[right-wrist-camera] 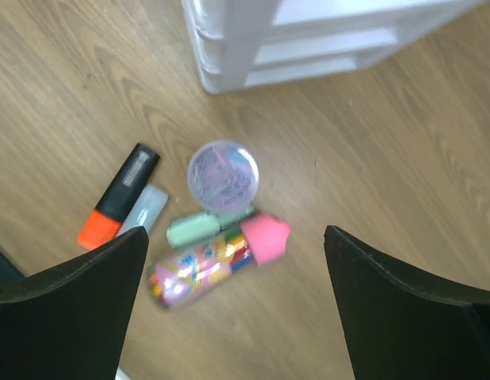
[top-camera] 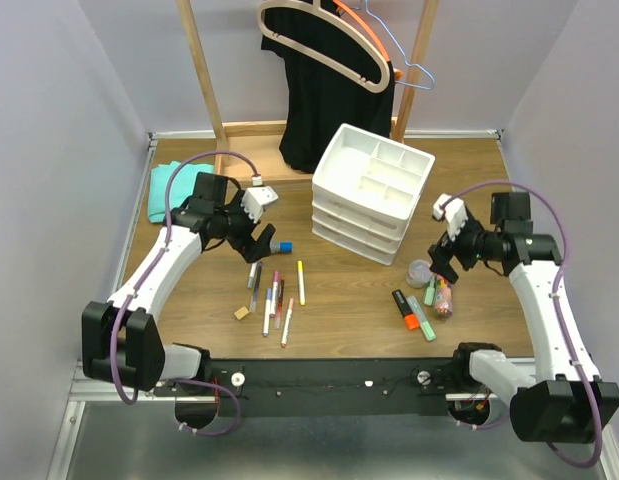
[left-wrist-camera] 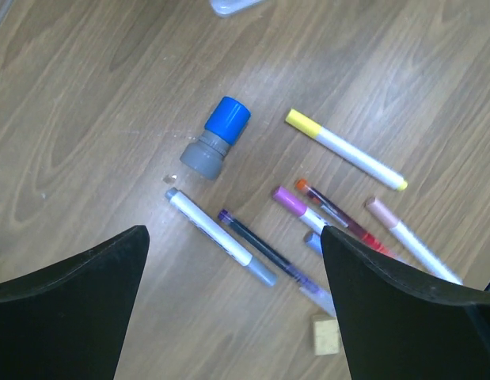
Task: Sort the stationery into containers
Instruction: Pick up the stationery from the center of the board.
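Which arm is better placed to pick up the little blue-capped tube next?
Left. The left gripper hangs open just beside the blue-capped tube, while the right gripper is across the table, above the pink-capped bottle.

Place: robot lab test booth
Walls: plain lilac panels (top-camera: pixel 49 150) on three sides
Bench: wooden tabletop (top-camera: pixel 354 300), black mounting rail (top-camera: pixel 329 378)

Blue-capped grey tube (left-wrist-camera: pixel 217 138); white organiser (top-camera: pixel 354 225); orange-black highlighter (right-wrist-camera: pixel 118 198).
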Robot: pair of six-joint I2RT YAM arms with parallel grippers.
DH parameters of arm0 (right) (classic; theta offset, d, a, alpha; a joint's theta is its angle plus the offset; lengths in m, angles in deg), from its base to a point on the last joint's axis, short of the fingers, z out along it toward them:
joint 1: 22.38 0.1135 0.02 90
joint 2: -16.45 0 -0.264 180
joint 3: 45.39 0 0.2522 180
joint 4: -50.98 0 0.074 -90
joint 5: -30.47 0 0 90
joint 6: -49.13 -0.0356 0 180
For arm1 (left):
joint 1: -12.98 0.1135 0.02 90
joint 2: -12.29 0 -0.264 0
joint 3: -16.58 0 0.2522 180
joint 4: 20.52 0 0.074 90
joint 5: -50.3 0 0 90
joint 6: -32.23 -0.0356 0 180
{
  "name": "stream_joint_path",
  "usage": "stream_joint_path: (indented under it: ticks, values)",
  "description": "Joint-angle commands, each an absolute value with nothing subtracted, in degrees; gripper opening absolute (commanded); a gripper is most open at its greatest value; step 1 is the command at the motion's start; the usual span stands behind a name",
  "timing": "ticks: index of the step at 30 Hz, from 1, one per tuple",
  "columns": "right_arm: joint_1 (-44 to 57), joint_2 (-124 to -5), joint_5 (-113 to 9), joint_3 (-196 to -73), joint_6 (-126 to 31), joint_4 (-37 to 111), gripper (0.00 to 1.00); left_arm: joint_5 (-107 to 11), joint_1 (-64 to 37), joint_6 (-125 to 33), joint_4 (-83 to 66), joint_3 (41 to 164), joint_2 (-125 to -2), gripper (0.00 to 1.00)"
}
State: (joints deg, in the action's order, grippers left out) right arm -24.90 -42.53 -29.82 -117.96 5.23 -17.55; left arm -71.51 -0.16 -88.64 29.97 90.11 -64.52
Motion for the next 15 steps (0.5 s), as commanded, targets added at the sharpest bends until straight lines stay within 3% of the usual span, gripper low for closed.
stream_joint_path:
  ticks: [1,4,8,15]
  values:
    - [-24.7,-36.5,-22.2,-105.2,19.3,-4.1,1.0,-69.9,3.1,-69.4,23.4,86.2,-60.6,0.99]
    - [-24.7,-38.6,-19.5,-102.3,21.6,-0.7,1.0,-69.8,3.8,-69.6,25.4,85.8,-59.7,0.99]
    - [-24.7,-50.7,-19.2,-106.3,23.0,-3.4,0.99,-69.7,3.8,-70.3,27.6,85.6,-58.9,0.99]
    - [-24.7,-56.7,-20.7,-105.8,24.2,1.9,0.99,-70.0,3.9,-69.8,27.6,84.8,-59.1,0.99]
